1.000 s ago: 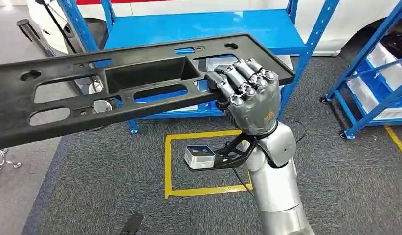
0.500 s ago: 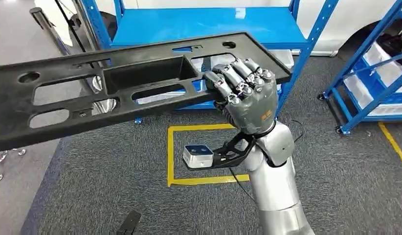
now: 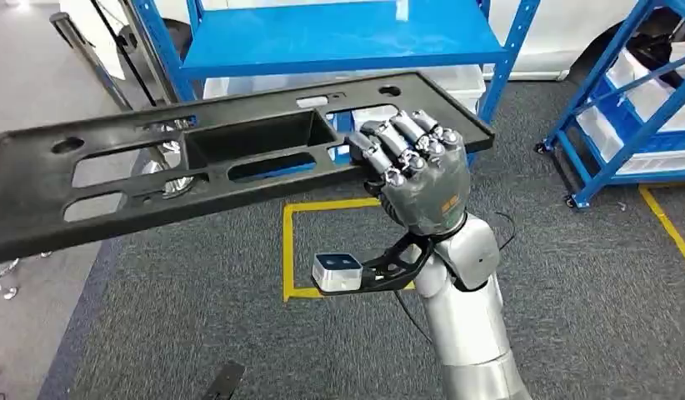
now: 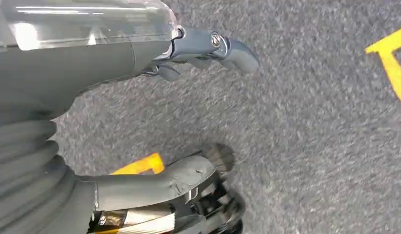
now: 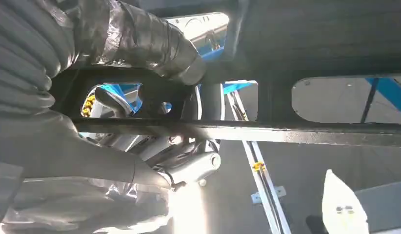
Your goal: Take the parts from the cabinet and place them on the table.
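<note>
A long black plastic panel with several cut-outs and a box-shaped recess hangs level across the head view, held above the floor. My right hand grips its near edge towards the right end, fingers curled over the top. From the right wrist view the same panel is seen from below, with my right hand wrapped round its rail. My left hand hangs by my side over grey carpet, fingers loosely curled and holding nothing.
A blue shelving rack stands straight ahead, its shelf bare. A second blue rack with white bins stands at the right. Yellow tape marks a square on the grey carpet.
The background has shifted up in the picture, so the camera has moved. The panel stays in my right hand, sitting slightly lower in the picture than before.
</note>
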Available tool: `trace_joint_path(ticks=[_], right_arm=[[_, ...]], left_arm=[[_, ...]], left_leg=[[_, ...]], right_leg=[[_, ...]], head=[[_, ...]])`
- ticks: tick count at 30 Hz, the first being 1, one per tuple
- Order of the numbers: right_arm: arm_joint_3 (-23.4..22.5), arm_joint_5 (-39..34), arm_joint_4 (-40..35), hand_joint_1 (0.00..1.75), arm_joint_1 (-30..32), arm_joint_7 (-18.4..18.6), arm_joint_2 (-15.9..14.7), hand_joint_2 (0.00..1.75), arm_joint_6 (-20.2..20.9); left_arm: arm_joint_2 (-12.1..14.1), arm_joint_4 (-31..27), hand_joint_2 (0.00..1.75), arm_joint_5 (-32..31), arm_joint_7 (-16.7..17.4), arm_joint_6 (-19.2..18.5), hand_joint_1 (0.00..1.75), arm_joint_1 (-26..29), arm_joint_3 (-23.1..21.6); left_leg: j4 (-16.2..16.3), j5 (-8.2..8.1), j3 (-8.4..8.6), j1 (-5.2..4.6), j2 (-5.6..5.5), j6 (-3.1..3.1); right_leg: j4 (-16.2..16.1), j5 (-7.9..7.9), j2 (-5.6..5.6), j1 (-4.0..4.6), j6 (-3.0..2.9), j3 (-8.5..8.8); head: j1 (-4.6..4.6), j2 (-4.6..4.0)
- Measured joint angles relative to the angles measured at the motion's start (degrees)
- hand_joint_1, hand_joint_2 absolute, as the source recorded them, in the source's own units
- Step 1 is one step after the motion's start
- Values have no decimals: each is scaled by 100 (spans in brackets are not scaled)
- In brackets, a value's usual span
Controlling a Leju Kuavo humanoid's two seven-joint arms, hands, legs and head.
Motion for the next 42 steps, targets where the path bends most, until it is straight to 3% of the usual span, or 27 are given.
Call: trace_joint_path(ticks=[1, 2, 3, 5, 6, 7, 8, 11, 12, 13, 15, 16, 17, 18, 20, 21, 23, 26, 27, 28, 29, 31, 32, 34, 36, 38, 42], right_arm=[[0, 2, 0, 175, 21, 0, 0, 175, 0], [0, 2, 0, 175, 44, 0, 0, 175, 0], [0, 4, 0, 175, 68, 0, 0, 175, 0], [0, 6, 0, 175, 78, 0, -2, 175, 0], [0, 7, -2, 175, 77, 0, -2, 175, 0], [0, 7, -4, 175, 78, 0, -2, 175, 0], [0, 9, -4, 175, 77, 0, -4, 175, 0], [0, 15, -7, 175, 98, 0, -4, 175, -2], [0, 15, -7, 175, 108, 0, -11, 175, 0], [0, 15, -18, 175, 117, 0, -15, 175, 0], [0, 7, -22, 175, 136, 0, -24, 175, -2], [-2, 2, -22, 175, 169, 0, -31, 175, -2], [-2, 4, -22, 175, 204, 0, -39, 175, -2], [-2, 7, -22, 175, 226, 0, -53, 175, -2], [-2, 20, -31, 175, 245, 0, -66, 175, -2], [-2, 28, -50, 175, 246, 0, -66, 175, -2], [-2, 50, -116, 175, 241, 0, -59, 175, -2], [-4, -20, -142, 175, 235, 0, -61, 175, -2], [-4, -26, -149, 175, 228, 0, -59, 175, -2], [-4, -26, -151, 175, 214, 0, -59, 175, 0], [-4, -28, -164, 175, 203, 0, -57, 175, 0], [-4, -28, -164, 175, 202, 0, -57, 175, 0], [-4, -28, -164, 175, 203, 0, -57, 175, 0], [-4, -33, -164, 175, 203, 0, -57, 175, 0], [-4, -35, -164, 175, 200, 0, -57, 175, 0], [-9, -31, -199, 175, 188, 0, -55, 175, -2], [-13, -33, -212, 175, 171, 0, -48, 175, -2]], left_arm=[[0, 0, 175, 2, 0, 0, 0, 2, 0], [-2, 0, 175, 4, 0, 0, 0, 5, 0], [-2, 2, 175, 5, 0, -2, 0, 8, 0], [-2, 0, 175, 7, 0, -2, 0, 1, 0], [0, 0, 175, 7, 0, 0, 0, -9, 0], [2, 0, 175, 7, 0, -2, 0, -25, -2], [2, 0, 175, 7, -2, -4, 0, -40, -2], [2, 0, 175, -7, 9, -33, 0, -27, -13], [-9, 0, 175, -18, 9, -44, 0, -21, -22], [-11, 0, 175, -28, 11, -50, 0, -30, -39], [-11, 0, 175, -57, 20, -59, 0, -37, -68], [-11, 0, 175, -61, 24, -61, 0, -27, -79], [-11, 0, 175, -63, 26, -66, 0, -18, -90], [-11, 0, 175, -63, 31, -68, 0, -17, -94], [-11, 0, 175, -81, 46, -85, 0, -21, -107], [-11, 0, 175, -94, 55, -87, 0, -26, -127], [-11, 0, 175, -109, 63, -90, 0, -51, -162], [-11, 0, 175, -107, 63, -90, 0, -95, -190], [-7, 0, 175, -107, 63, -90, 0, -105, -195], [-7, 0, 175, -111, 61, -85, 0, -109, -199], [-7, 0, 175, -116, 59, -83, 0, -116, -208], [-7, 0, 175, -116, 59, -83, 0, -122, -234], [-7, 0, 175, -114, 59, -81, 0, -124, -236], [-4, 0, 175, -103, 59, -81, 0, -129, -236], [0, 0, 175, -92, 59, -79, 0, -161, -238], [11, 0, 175, -79, 57, -77, 0, -219, -240], [17, 0, 175, -76, 42, -83, 0, -233, -254]], left_leg=[[386, -168, -89, -1, 0, -12], [613, -186, -99, -1, 0, -14], [597, -69, 9, -2, -1, 0], [-101, 276, 579, -20, -3, 67], [-611, 315, 980, -43, -8, 116], [-1022, 147, 1264, -69, -5, 154], [-1189, 140, 1346, -94, -8, 161], [-1233, 267, 1261, -132, -9, 264], [-1331, 383, 1267, -58, 28, 315], [-1364, 458, 1227, -76, 33, 353], [-1356, 580, 1071, -82, 38, 400], [-1353, 634, 994, -87, 40, 396], [-1344, 692, 903, -86, 42, 392], [-1325, 746, 818, -86, 44, 383], [-1248, 826, 630, -73, 43, 346], [-1193, 849, 558, -69, 41, 319], [-1083, 880, 441, -87, 35, 267], [-1102, 1004, 430, -69, 32, 135], [-1069, 971, 396, -47, 19, 107], [-943, 766, 328, -39, 5, 78], [-629, 435, 227, -35, 2, 54], [192, -105, 2, -11, 3, 9], [500, -200, -55, -7, 3, -8], [468, 46, 148, -4, 3, -14], [-357, 381, 762, -5, 2, 24], [-1170, 205, 1303, -50, -10, 84], [-1265, 362, 1196, -70, -11, 257]], right_leg=[[5, 55, -1, 13, -5, -75], [11, 109, -2, 25, -6, -148], [17, 165, -2, 34, -5, -229], [32, 283, 11, 44, 3, -389], [37, 335, 18, 43, 16, -427], [38, 366, 18, 52, 43, -454], [31, 414, 7, 45, 83, -464], [-49, 563, -3, 28, 196, -444], [3, 526, 5, 29, 224, -479], [125, 257, 13, 33, 244, -545], [815, -419, 18, 22, 276, -739], [1208, -643, 17, 15, 295, -817], [1507, -670, 16, 2, 311, -849], [1577, -531, 15, -15, 326, -795], [1113, -125, 10, -42, 338, -362], [674, -63, 7, -52, 335, -28], [-16, -386, 30, 2, 269, 392], [9, -318, 25, 44, 160, 317], [-50, -237, 4, -18, 83, 303], [-58, -180, -1, -9, 57, 255], [-59, -129, -4, -9, -3, 192], [-55, -20, -7, 10, -14, 54], [-48, 33, -7, 14, -10, -19], [-33, 138, -6, 15, 2, -171], [-9, 229, 0, 15, 27, -298], [9, 300, 2, 40, 91, -361], [-68, 477, -2, 32, 242, -359]], head=[[0, 0], [0, 0], [0, 0], [0, 0], [-2, 0], [-2, 0], [4, 0], [0, 0], [0, 0], [0, 0], [7, 0], [2, 0], [4, 0], [4, 0], [4, 0], [4, 0], [0, 0], [4, 0], [2, 0], [2, 0], [-7, 0], [-6, 0], [-7, 0], [-7, 0], [-7, 0], [-7, 0], [-2, 0]])
